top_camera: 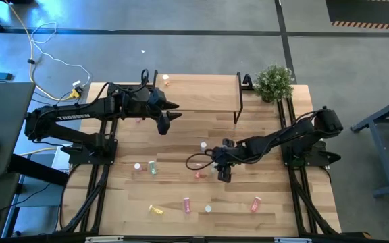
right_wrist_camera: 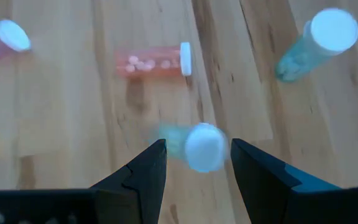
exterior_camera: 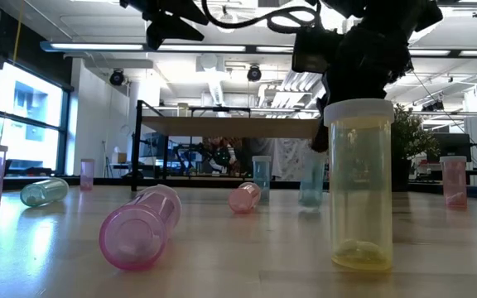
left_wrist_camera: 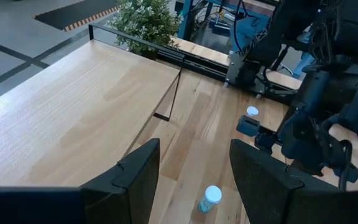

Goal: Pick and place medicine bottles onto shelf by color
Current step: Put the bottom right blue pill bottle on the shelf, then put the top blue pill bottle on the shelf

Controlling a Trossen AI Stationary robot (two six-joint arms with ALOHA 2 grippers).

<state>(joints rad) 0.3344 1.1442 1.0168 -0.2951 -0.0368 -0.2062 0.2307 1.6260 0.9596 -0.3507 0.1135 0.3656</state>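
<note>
Small white-capped medicine bottles lie scattered on the plank table. My right gripper [right_wrist_camera: 197,163] is open and points steeply down over a pale green bottle [right_wrist_camera: 194,146], whose white cap shows between the fingertips; I see no touch. An orange bottle [right_wrist_camera: 153,60] lies on its side just beyond it, and another green bottle [right_wrist_camera: 319,38] stands further off. In the high view this gripper [top_camera: 223,175] is at mid-table. My left gripper [top_camera: 169,113] hangs open above the front edge of the shelf [top_camera: 201,91], holding nothing. One bottle [top_camera: 165,80] stands on the shelf's far left corner.
More bottles lie near the table's front: yellow [top_camera: 156,210], pink [top_camera: 187,204], red [top_camera: 256,203]; pink [top_camera: 138,167] and green [top_camera: 152,167] are at the left. A potted plant [top_camera: 273,82] stands at the far right corner. A tall yellow bottle [exterior_camera: 358,182] stands close to the low camera.
</note>
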